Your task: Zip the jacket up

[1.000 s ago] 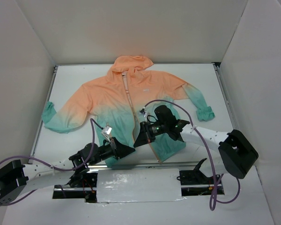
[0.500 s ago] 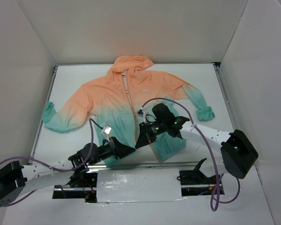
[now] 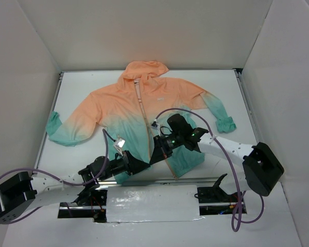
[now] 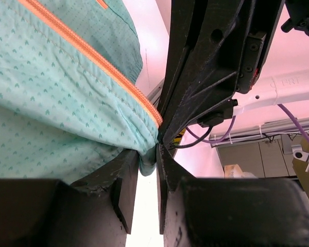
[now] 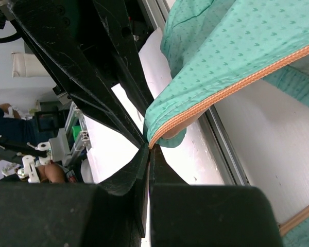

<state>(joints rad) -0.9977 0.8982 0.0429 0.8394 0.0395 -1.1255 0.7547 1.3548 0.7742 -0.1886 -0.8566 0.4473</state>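
Jacket [image 3: 118,103] spread flat | white table [image 3: 213,81] | white enclosure walls [image 3: 144,31]

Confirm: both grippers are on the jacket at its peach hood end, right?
No, wrong end. The left gripper is closing and the right gripper is shut on the jacket at its teal hem, not the peach hood; both wrist views show it.

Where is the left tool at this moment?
In the top view, the left tool is at the near centre, closing on the teal hem of the jacket, just left of the right tool.
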